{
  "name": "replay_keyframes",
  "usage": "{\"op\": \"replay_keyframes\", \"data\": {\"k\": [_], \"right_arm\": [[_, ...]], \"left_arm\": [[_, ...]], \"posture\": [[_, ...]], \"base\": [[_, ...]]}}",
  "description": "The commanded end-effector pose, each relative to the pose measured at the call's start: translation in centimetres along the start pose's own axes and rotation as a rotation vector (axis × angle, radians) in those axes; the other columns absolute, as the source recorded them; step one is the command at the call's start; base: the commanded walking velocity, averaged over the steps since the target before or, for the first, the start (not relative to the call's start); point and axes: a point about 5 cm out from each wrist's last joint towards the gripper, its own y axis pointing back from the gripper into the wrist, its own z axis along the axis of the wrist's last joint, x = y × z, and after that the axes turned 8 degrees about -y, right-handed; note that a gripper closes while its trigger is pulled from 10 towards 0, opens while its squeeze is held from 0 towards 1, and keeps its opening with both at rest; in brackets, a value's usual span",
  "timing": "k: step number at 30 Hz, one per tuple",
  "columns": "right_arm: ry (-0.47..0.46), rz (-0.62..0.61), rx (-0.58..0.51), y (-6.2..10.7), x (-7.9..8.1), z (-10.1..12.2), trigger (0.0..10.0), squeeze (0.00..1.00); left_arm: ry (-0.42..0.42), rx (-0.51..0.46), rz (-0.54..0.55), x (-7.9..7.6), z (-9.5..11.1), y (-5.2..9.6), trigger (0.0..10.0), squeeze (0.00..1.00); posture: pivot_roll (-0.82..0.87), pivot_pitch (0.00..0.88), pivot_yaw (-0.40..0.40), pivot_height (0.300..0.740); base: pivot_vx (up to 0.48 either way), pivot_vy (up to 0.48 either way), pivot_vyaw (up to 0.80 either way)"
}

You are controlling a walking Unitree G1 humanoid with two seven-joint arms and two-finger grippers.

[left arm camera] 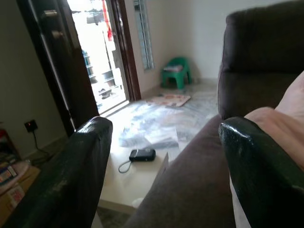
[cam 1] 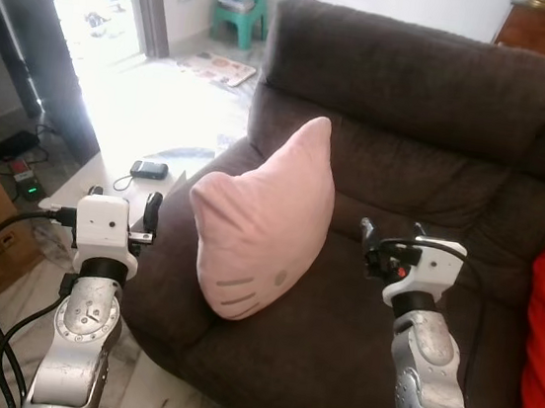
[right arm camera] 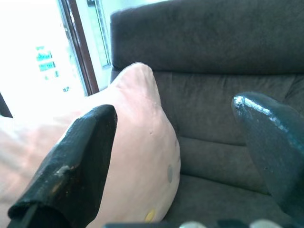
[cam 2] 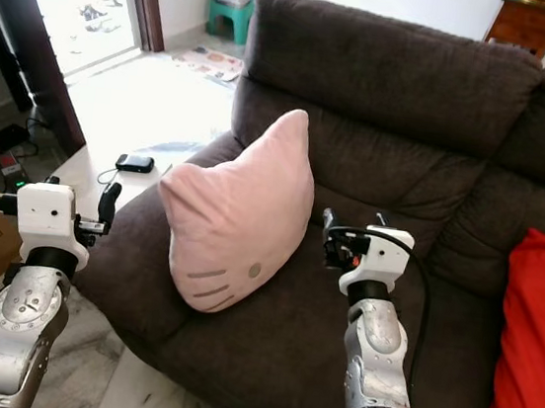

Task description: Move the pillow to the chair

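Both arms raised forward, forearms up. Left gripper (cam 1: 121, 207) fingers apart, over the sofa's (cam 1: 441, 125) armrest. Right gripper (cam 1: 389, 240) fingers apart, above the seat. Pink pillow (cam 1: 262, 221) stands upright on the seat between them, touching neither, leaning near the backrest.

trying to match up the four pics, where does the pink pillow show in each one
Left eye view: pink pillow stands at centre on the brown sofa, between the two grippers.
Right eye view: centre-left, same spot.
Left wrist view: a pink strip at the right edge.
Right wrist view: large, behind the left finger.
Shared landmark: the sofa backrest.
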Motion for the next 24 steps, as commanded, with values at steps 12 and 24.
{"op": "replay_keyframes", "data": {"k": [12,24], "right_arm": [[0.009,-0.001,-0.004,-0.3,-0.1,0.2,10.0,0.0],[0.011,-0.003,0.011,-0.4,-0.2,-0.1,10.0,0.0]], "left_arm": [[0.002,0.006,-0.002,-0.1,-0.2,0.1,10.0,0.0],[-0.009,0.064,-0.007,-0.1,-1.6,0.1,10.0,0.0]], "posture": [[0.07,0.0,0.007,0.74],[0.07,0.0,0.003,0.74]], "base": [[-0.281,0.0,0.0],[-0.178,0.0,0.0]]}}
